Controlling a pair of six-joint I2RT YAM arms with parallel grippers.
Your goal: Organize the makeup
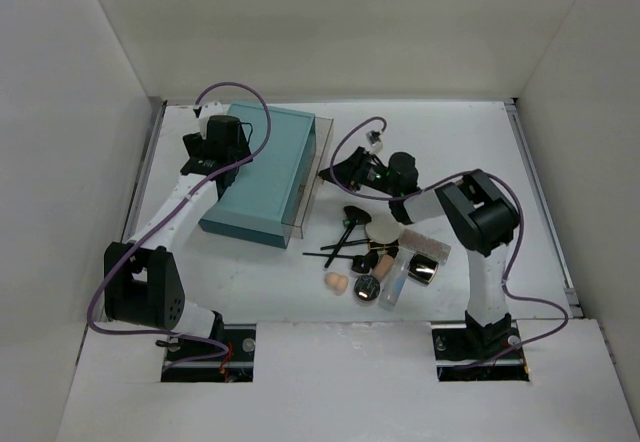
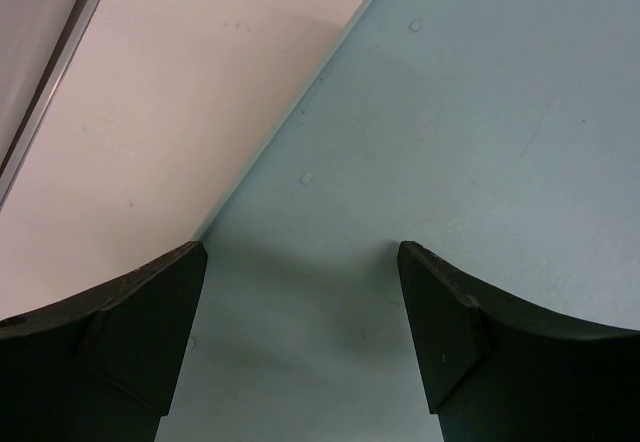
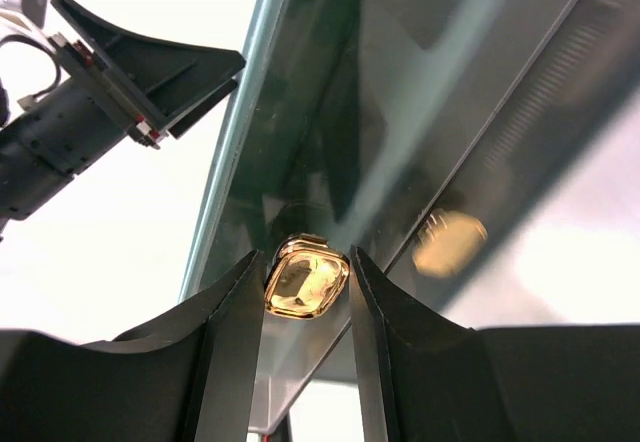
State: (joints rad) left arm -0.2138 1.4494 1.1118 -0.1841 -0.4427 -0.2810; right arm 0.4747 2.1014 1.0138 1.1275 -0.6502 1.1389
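The makeup lies in a loose cluster on the table: black-handled brushes (image 1: 345, 242), a round white puff (image 1: 383, 229), a peach sponge (image 1: 337, 282), a black compact (image 1: 368, 286), a clear tube (image 1: 396, 280) and a pinkish palette (image 1: 425, 244). My right gripper (image 1: 335, 174) reaches to the clear front panel (image 1: 312, 177) of the teal box (image 1: 262, 172). In the right wrist view a small gold knob (image 3: 306, 279) on that panel (image 3: 400, 112) sits clasped in the right gripper (image 3: 305, 254). My left gripper (image 2: 302, 252) rests open and empty on the teal lid (image 2: 450, 142).
The teal box stands at the back left, with white walls round the table. The left arm's gripper (image 3: 150, 72) shows at the upper left of the right wrist view. Bare white table (image 2: 200, 92) lies left of the box.
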